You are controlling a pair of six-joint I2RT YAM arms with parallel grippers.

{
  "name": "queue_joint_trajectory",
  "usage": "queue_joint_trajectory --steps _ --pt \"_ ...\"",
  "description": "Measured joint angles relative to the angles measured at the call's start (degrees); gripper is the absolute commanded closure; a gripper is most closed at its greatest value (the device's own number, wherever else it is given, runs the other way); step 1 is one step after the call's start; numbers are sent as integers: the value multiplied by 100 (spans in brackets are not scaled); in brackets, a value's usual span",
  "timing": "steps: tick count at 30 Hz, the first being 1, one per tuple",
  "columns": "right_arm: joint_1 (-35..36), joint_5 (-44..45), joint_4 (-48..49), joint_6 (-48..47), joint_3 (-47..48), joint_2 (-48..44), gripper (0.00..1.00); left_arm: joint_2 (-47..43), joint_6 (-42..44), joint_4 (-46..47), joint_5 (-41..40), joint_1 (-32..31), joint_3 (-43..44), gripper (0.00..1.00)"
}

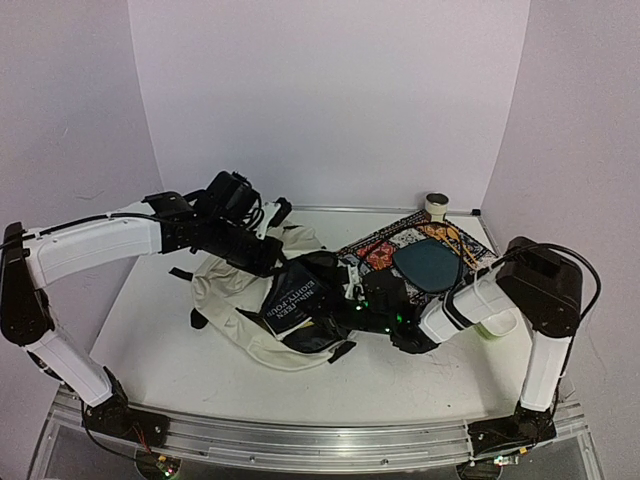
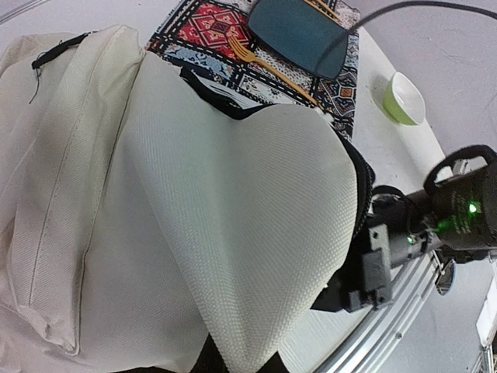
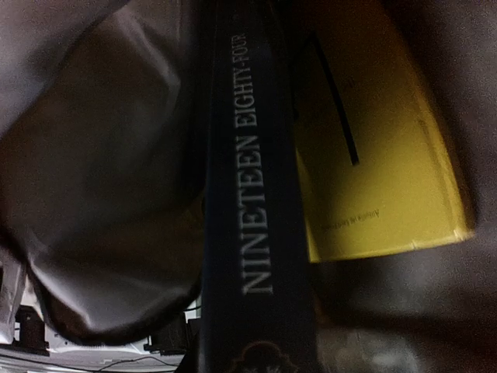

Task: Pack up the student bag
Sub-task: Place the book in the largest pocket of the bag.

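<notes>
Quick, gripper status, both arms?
Left gripper: closed, pinching the student bag fabric.
Right gripper: closed on the Nineteen Eighty-Four book, at the bag's opening.

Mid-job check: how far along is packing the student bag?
Done: a yellow booklet already lies inside the student bag. In hand: the left tool holds it open, and the right tool appears to grip the book, partly in the opening. Left: seat the book fully and close the bag.

Student bag (image 1: 232, 295), dark book (image 1: 296, 300) at its mouth, patterned mat (image 1: 385, 245) beside
</notes>
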Motion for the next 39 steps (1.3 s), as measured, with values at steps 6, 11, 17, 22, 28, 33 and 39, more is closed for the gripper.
queue_joint_trajectory --steps 6,11,17,22,28,33,39 --pt "8 91 25 86 735 691 100 -458 -136 112 147 -75 -354 100" --pt "114 231 74 83 994 1007 95 -660 -232 253 145 -120 -698 100" --pt "204 386 130 -58 965 1075 72 -873 -326 409 10 -150 -1033 97" --pt "280 372 328 -263 587 1029 54 -1000 -421 560 -64 -159 -1247 96" --pt "394 317 283 -680 105 520 37 -1023 -452 676 -71 -173 -1426 96" --pt "426 249 203 -1171 -22 -139 32 -1057 -470 790 -61 -185 -1570 96" --pt "466 265 -448 -1778 56 -614 34 -1140 -583 928 33 -191 -1795 96"
